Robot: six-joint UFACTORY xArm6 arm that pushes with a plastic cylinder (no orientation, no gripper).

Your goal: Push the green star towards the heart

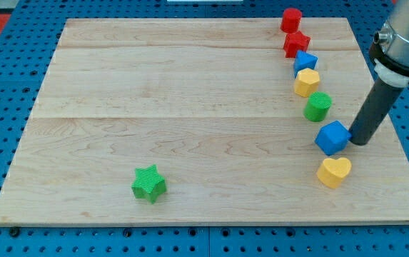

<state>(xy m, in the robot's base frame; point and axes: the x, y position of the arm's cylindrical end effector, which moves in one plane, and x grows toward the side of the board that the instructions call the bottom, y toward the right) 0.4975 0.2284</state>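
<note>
The green star [149, 183] lies near the view's bottom, left of centre, on the wooden board [190, 93]. The yellow heart [333, 171] lies at the bottom right, far from the star. My tip [358, 140] touches the board just right of a blue cube [332, 137], which sits directly above the heart. The tip is far to the right of the star.
A column of blocks runs up the right side: a green cylinder [317, 106], a yellow hexagon-like block [306, 82], a small blue block [305, 61], a red star-like block [296, 43] and a red block [291, 19]. The board's right edge is close to my tip.
</note>
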